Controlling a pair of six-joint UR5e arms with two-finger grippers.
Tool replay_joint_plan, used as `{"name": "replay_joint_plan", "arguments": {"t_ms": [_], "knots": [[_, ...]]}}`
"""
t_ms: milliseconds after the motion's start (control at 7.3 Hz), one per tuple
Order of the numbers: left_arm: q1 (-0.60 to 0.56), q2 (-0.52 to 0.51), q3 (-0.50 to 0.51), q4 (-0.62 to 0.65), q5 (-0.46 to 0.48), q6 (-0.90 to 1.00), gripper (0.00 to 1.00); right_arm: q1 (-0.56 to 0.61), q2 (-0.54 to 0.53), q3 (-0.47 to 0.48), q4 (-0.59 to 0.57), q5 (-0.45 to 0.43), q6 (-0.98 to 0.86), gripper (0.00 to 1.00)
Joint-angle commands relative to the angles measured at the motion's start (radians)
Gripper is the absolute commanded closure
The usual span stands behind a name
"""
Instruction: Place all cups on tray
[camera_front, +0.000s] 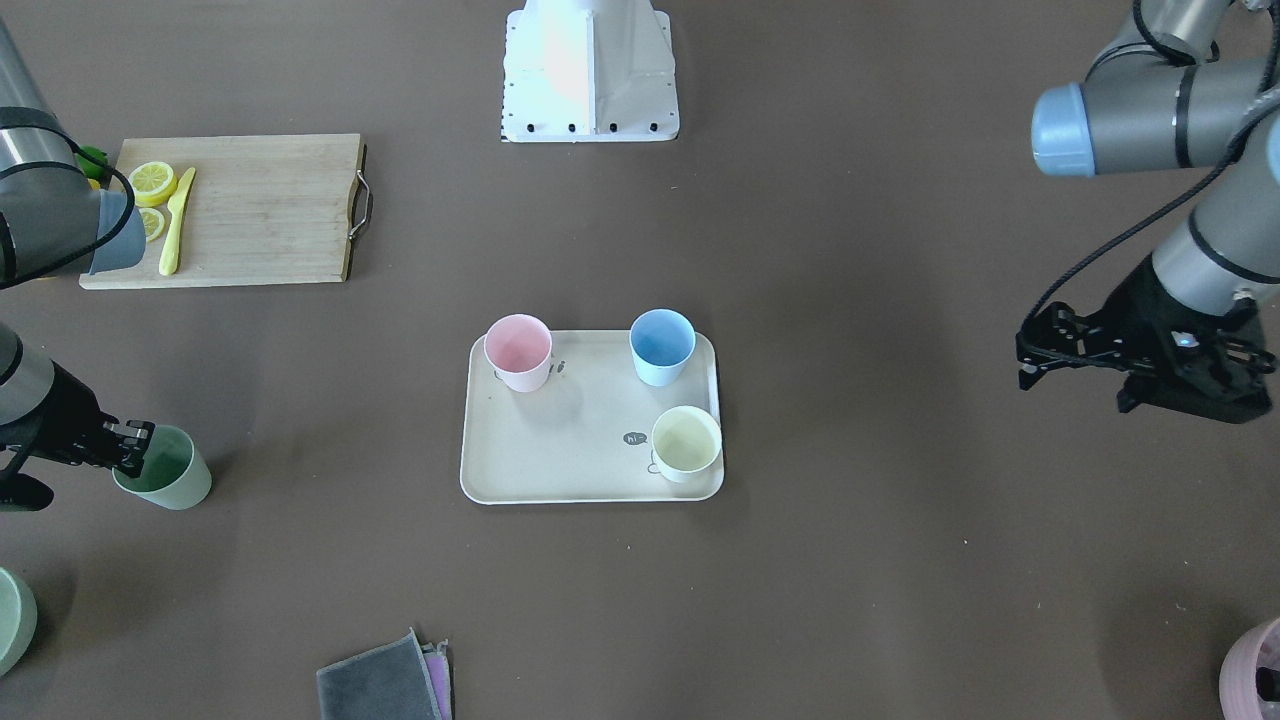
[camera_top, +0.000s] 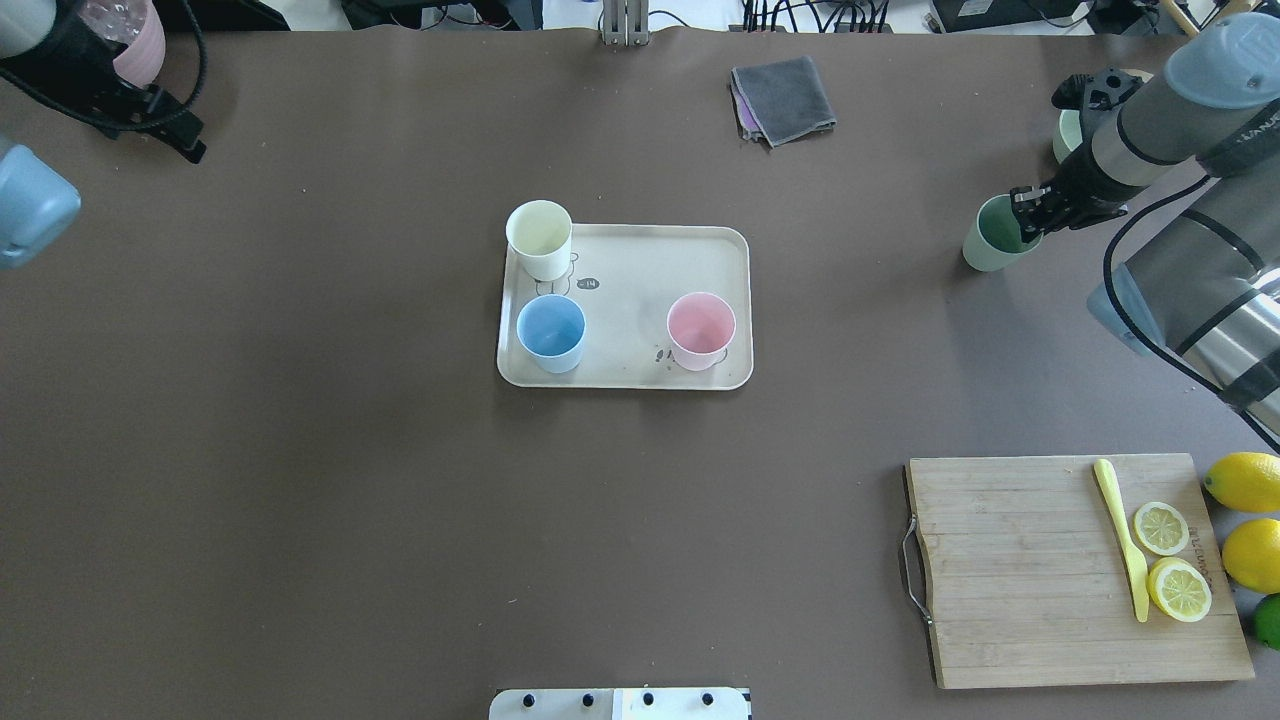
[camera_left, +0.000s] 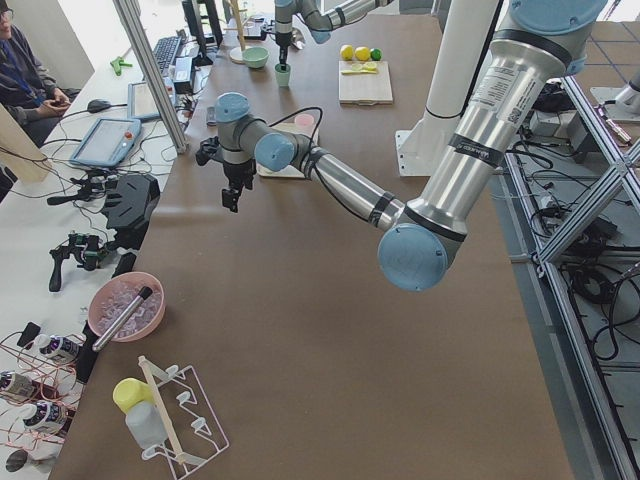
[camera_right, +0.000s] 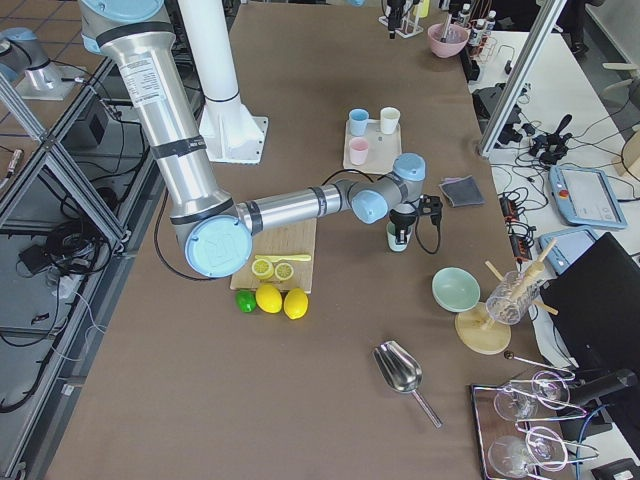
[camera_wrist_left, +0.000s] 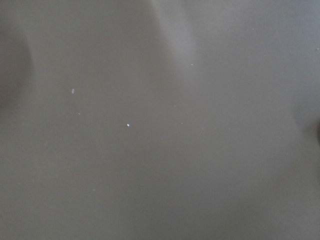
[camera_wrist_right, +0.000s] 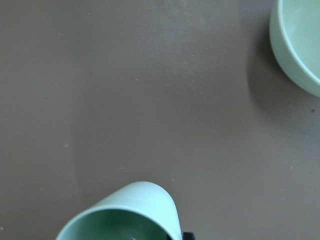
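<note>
The cream tray lies mid-table. On it stand the pink cup, the blue cup and the cream-yellow cup. The green cup is off the tray, far to the robot's right. My right gripper is at its rim, one finger inside and one outside, shut on the wall. My left gripper hangs open and empty over bare table, far from the tray.
A wooden cutting board holds lemon slices and a yellow knife, with whole lemons beside it. A folded grey cloth, a green bowl and a pink bowl lie near the table's far edge.
</note>
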Motion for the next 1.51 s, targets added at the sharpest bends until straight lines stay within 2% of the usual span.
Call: {"name": "replay_joint_plan", "arguments": {"t_ms": [0, 137, 411, 685, 959, 1096, 1234, 1371], "knots": [[-0.156, -0.003, 0.089, 0.091, -0.03, 0.286, 0.02, -0.045, 0.077, 0.028, -0.001, 0.0, 0.19, 1.0], [-0.189, 0.003, 0.126, 0.089, -0.03, 0.368, 0.02, -0.091, 0.141, 0.029, -0.015, -0.004, 0.303, 1.0], [-0.194, 0.014, 0.131, 0.083, -0.03, 0.384, 0.02, -0.215, 0.263, 0.02, -0.028, -0.101, 0.535, 1.0], [-0.194, 0.046, 0.123, 0.079, -0.058, 0.382, 0.02, -0.292, 0.385, 0.017, -0.168, -0.157, 0.622, 1.0], [-0.194, 0.049, 0.123, 0.079, -0.06, 0.379, 0.02, -0.321, 0.393, 0.013, -0.164, -0.181, 0.622, 1.0], [-0.194, 0.049, 0.123, 0.079, -0.06, 0.379, 0.02, -0.32, 0.398, 0.01, -0.162, -0.181, 0.62, 0.65], [-0.194, 0.049, 0.123, 0.079, -0.06, 0.378, 0.02, -0.321, 0.398, 0.008, -0.162, -0.181, 0.608, 0.01], [-0.194, 0.049, 0.123, 0.079, -0.06, 0.379, 0.02, -0.315, 0.41, 0.01, -0.17, -0.183, 0.606, 0.0]]}}
